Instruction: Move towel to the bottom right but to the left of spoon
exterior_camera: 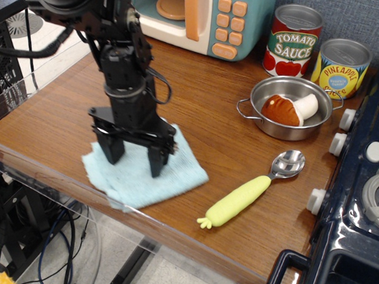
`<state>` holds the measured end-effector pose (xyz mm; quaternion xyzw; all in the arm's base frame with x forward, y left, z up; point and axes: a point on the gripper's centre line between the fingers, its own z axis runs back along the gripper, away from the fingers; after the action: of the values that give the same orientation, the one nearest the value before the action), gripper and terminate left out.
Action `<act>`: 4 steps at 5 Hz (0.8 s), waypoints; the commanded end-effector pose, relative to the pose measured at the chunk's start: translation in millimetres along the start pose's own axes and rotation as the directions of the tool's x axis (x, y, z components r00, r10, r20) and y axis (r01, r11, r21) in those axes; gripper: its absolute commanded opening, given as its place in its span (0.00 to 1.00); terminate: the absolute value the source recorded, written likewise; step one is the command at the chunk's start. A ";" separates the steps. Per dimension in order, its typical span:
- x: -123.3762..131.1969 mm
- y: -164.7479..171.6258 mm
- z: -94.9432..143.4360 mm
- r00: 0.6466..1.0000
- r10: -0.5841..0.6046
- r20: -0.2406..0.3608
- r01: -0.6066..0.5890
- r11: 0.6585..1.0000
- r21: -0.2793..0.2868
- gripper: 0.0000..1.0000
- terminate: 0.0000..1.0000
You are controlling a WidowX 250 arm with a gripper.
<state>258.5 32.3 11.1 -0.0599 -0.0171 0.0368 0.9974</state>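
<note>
Towel [141,174], a pale aqua terry cloth, soft and rumpled, lies near the front edge of the brown wooden counter [197,126], its near-left corner seeming to reach that edge or just overhang it; it sits left of the toy spoon [251,189] with the shiny silver bowl and thick yellow-green corn-shaped handle, close to the handle's nubbed end but apart from it. Black robot gripper [134,157] stands upright over the cloth with its two fingers spread, both tips pressed down on the fabric rather than pinching a fold; whether any cloth is caught between them cannot be told. As a judgement, the task is nearly done; the cloth is already low on the counter and on the correct side of the spoon, though a little further toward the front right corner may be wanted; what remains is a short slide at most, then lifting clear without snagging the fabric. Behind, toward the back right corner, stand a steel pot [289,107] and two cans, untouched.
</note>
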 end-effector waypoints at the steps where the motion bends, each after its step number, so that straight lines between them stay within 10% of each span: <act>1: -1.6 -4.7 19.6 0.998 -0.045 0.048 0.047 0.999 -0.026 1.00 0.00; 4: 14.2 -4.9 49.1 0.990 -0.016 0.139 0.023 0.998 -0.050 1.00 0.00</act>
<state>274.6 18.9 42.8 -0.0890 -0.0582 0.0316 0.9938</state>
